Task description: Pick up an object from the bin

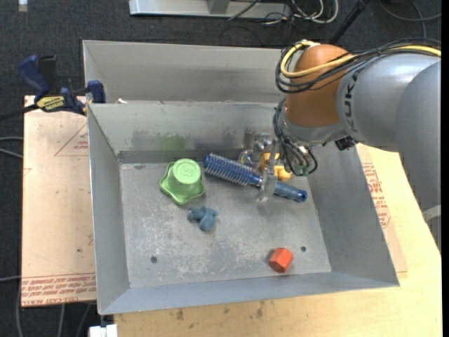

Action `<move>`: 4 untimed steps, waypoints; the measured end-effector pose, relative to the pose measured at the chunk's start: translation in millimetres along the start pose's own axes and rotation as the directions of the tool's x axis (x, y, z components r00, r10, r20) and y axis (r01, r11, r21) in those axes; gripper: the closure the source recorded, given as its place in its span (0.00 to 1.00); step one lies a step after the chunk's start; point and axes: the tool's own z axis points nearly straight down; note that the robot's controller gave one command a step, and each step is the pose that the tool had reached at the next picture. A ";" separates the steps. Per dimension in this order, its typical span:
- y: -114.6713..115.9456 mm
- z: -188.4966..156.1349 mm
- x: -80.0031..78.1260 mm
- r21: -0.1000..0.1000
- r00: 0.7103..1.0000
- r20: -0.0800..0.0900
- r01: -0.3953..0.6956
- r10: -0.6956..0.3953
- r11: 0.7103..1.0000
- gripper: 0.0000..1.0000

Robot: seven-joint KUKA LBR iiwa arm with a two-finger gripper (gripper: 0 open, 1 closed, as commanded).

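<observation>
Gripper low over blue bristle brush, mid bin.
Claw state: cannot tell. Green cup touches brush's left end; grey-blue lump and orange block lie apart.

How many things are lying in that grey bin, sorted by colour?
Green: 1, the upturned cup
Blue: 2, the bristly brush and a small grey-blue lump
Orange-red: 1, a small block
Total: 4
Not counted: a yellow bit by the gripper; I cannot tell whether it is loose or part of the robot.
</observation>
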 end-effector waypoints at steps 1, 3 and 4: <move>15.7 28.2 12.0 0.002 1.000 0.007 -0.012 0.012 1.000 0.00; 31.0 -94.0 43.1 0.000 0.999 0.013 -0.039 0.039 0.999 1.00; 57.1 -155.1 20.7 0.006 0.879 0.010 0.476 -0.476 0.879 1.00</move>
